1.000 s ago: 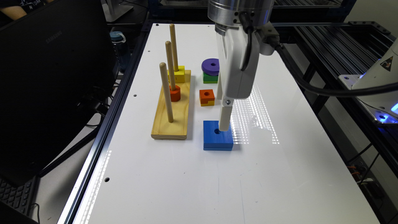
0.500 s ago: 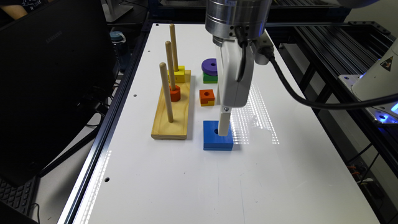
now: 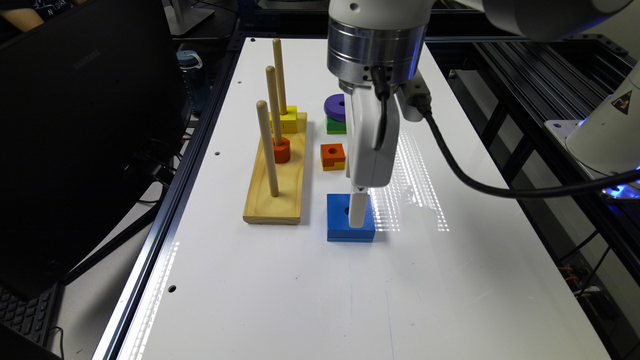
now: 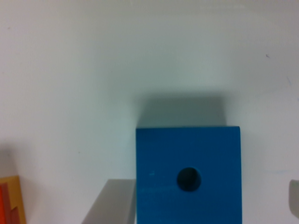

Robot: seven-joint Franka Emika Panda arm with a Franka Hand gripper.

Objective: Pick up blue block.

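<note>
The blue block (image 3: 337, 222) is a flat bright-blue square with a small round hole, lying on the white table (image 3: 310, 300). My gripper (image 3: 358, 216) hangs straight down over it, low enough that its white tip overlaps the block. In the wrist view the blue block (image 4: 187, 158) sits between my two grey fingers. Both fingers are still higher than the block, touching no side of it. The gripper is open and holds nothing.
A wooden base with three upright pegs (image 3: 275, 195) lies at the exterior view's left of the block, with a yellow piece (image 3: 285, 120) and a red piece (image 3: 281, 149) on its pegs. Behind the block are an orange cube (image 3: 333, 155) and a purple disc (image 3: 335, 107) on a green block (image 3: 336, 126). A black monitor (image 3: 75, 125) stands beyond the table's left edge.
The gripper has come down a little further over the blue block. The block and the other pieces have not moved.
</note>
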